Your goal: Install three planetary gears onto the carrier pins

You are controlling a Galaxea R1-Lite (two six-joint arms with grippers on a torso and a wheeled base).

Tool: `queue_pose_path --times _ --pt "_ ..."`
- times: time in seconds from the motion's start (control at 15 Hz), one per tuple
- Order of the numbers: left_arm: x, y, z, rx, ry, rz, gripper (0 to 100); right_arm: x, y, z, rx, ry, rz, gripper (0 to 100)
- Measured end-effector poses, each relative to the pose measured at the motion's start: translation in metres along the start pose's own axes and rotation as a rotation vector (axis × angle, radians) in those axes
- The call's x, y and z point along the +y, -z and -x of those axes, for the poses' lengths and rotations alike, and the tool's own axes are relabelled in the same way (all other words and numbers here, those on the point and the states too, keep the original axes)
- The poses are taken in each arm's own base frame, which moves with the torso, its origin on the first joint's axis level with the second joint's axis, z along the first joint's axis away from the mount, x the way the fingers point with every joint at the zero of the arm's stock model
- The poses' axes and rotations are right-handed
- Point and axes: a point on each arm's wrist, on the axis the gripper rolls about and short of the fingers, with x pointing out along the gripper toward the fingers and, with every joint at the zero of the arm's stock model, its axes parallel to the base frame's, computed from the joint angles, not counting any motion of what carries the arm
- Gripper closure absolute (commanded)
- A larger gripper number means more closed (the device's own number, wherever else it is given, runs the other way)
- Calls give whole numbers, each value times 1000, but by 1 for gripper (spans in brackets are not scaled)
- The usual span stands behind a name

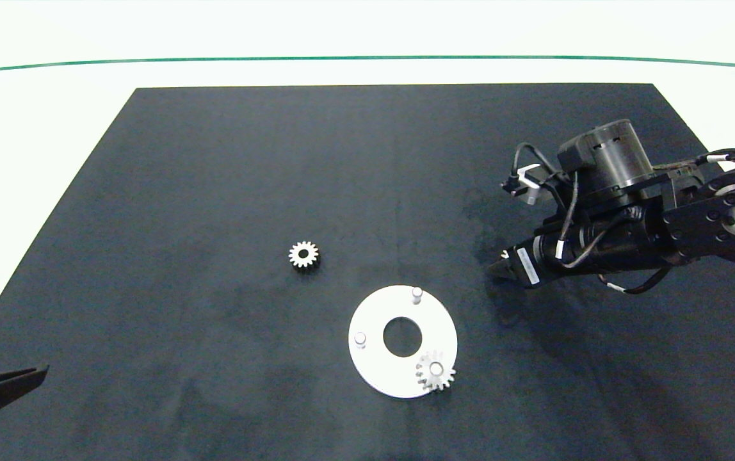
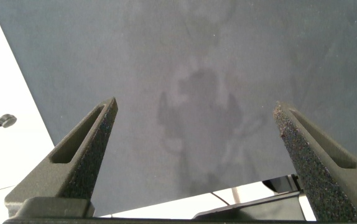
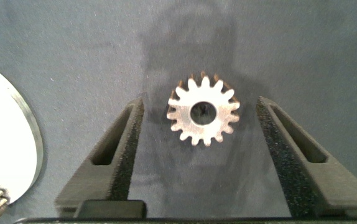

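The light is bright and even from above, the white desk point(image 1: 47, 128) around the black mat point(image 1: 278, 160) is washed out, soft shadows lie on the mat, and the green line point(image 1: 367, 58) curves from lens distortion.

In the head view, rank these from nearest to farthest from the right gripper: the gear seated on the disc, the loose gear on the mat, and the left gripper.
1. The seated gear, on the white disc's near edge, nearest the right gripper.
2. The loose gear, mid-mat.
3. The left gripper, at the mat's near left corner.
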Motion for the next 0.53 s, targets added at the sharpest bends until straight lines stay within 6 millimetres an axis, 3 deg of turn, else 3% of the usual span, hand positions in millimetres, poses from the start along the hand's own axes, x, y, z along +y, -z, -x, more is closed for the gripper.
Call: queue_pose_path --times 0.53 --pt "0 0 0 -1 0 0 0 -3 2 -2 8 -14 -10 49"
